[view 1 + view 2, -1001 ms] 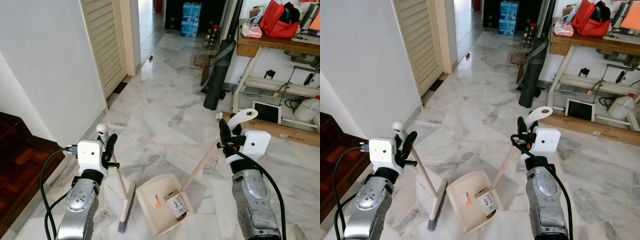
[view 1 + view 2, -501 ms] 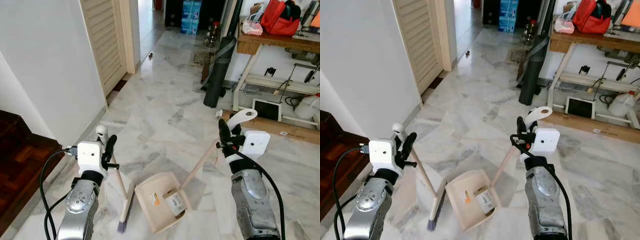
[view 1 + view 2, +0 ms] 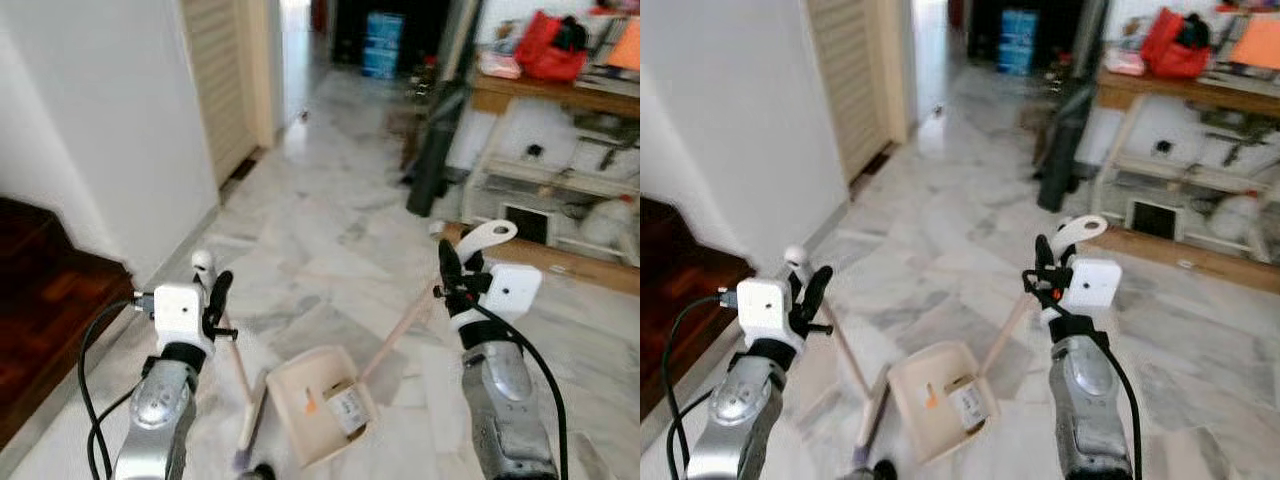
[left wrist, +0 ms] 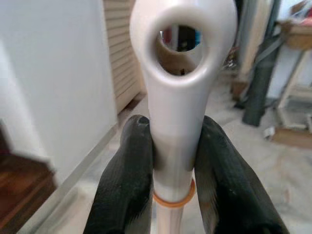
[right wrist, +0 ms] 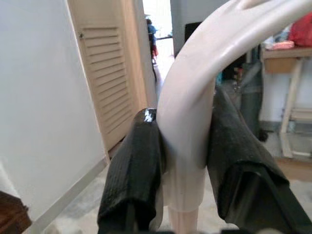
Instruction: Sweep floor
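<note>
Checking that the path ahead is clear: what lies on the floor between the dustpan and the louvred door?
In the left eye view, bare marble floor runs from the dustpan to the louvred door.

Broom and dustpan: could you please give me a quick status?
Left gripper shut on broom. Right gripper shut on dustpan, litter inside. Black roll stands ahead.

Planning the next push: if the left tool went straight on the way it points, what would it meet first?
Hedged: the left tool, shut on the broom, faces open marble floor, then the louvered door; depth unclear.
</note>
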Controlling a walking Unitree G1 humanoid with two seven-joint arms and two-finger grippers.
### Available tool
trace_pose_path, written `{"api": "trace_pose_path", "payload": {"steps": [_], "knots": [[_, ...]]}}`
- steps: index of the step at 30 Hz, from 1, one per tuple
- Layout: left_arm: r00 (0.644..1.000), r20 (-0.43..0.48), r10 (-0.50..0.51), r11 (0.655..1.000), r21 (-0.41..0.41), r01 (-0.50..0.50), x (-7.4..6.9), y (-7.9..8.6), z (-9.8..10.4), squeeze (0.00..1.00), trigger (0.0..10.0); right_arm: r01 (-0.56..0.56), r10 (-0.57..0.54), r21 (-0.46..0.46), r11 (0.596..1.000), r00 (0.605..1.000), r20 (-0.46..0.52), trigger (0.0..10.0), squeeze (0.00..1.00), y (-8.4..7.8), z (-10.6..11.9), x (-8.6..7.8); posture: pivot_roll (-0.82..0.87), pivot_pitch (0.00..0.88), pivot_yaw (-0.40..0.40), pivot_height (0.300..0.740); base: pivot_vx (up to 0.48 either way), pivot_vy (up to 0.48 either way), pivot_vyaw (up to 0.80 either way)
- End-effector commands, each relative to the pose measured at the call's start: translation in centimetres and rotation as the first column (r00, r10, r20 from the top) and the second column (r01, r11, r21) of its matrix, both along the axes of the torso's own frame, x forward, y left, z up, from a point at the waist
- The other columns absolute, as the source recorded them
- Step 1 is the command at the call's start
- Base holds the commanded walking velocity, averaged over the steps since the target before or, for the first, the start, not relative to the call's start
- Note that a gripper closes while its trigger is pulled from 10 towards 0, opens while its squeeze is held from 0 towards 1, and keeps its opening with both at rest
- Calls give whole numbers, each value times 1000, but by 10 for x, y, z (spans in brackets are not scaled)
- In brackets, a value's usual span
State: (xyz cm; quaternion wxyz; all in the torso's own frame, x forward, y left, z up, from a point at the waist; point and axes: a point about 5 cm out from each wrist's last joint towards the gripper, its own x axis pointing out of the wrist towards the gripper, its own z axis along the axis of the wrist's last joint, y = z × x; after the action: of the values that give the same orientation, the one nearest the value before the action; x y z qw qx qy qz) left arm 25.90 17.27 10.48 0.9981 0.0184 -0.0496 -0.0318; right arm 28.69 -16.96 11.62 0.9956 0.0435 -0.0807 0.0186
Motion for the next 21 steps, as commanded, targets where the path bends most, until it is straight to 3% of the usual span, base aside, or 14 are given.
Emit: {"api": "trace_pose_path", "payload": {"steps": [1,7,21], "knots": [[997,78,-13,1000,23,11,6,-2,18,0,10000,6,-7,15,1000,998,59,10000,0,-1,13,3,-20,0,-13,740,-292,0,0],[997,79,-11,1000,22,10,6,-2,18,0,10000,-4,3,8,1000,998,68,10000,0,0,14,3,-19,0,-14,740,-289,0,0],[997,78,-8,1000,25,6,8,-1,18,0,10000,-2,1,8,1000,998,69,10000,0,1,13,3,-16,0,-12,740,-287,0,675]]}}
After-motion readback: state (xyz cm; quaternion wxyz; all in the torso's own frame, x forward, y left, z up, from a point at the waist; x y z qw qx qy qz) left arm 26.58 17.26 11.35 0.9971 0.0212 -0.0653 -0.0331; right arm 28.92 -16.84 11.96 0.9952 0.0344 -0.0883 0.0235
